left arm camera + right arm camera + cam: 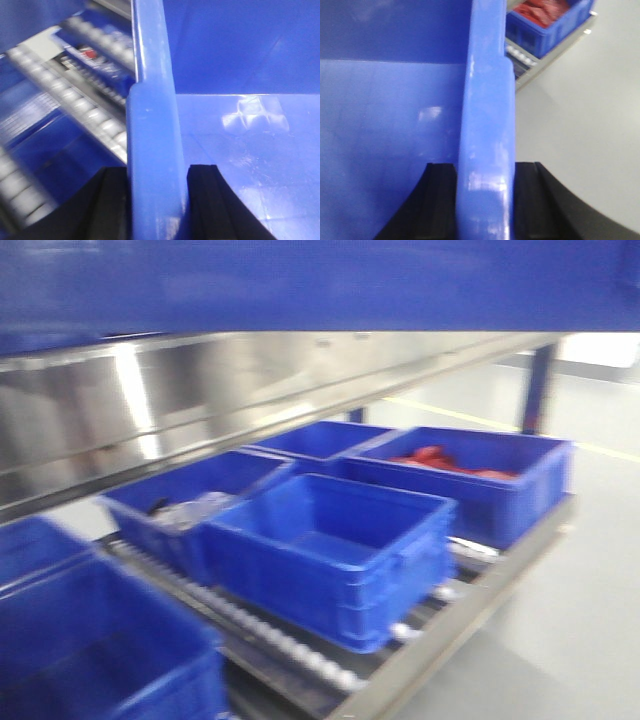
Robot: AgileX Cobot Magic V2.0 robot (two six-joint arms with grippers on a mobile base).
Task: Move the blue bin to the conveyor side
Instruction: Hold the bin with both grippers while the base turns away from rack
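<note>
The blue bin point(300, 280) hangs lifted in front of the front camera, and its wall fills the top of that view. My left gripper point(156, 176) is shut on the bin's thick rim point(150, 120), one black finger point(116, 200) outside and one inside the wall. My right gripper point(485, 172) is shut on the opposite rim point(487, 90) in the same way. Both wrist views show the bin's smooth inner walls, with nothing visible inside. The conveyor side is in view.
Below stands a steel roller rack point(300, 652) carrying several blue bins: an empty one point(330, 550), one with red packets point(470, 480), one with clear items point(190, 510). A steel shelf point(150, 410) runs above them. Grey floor point(585, 620) lies right.
</note>
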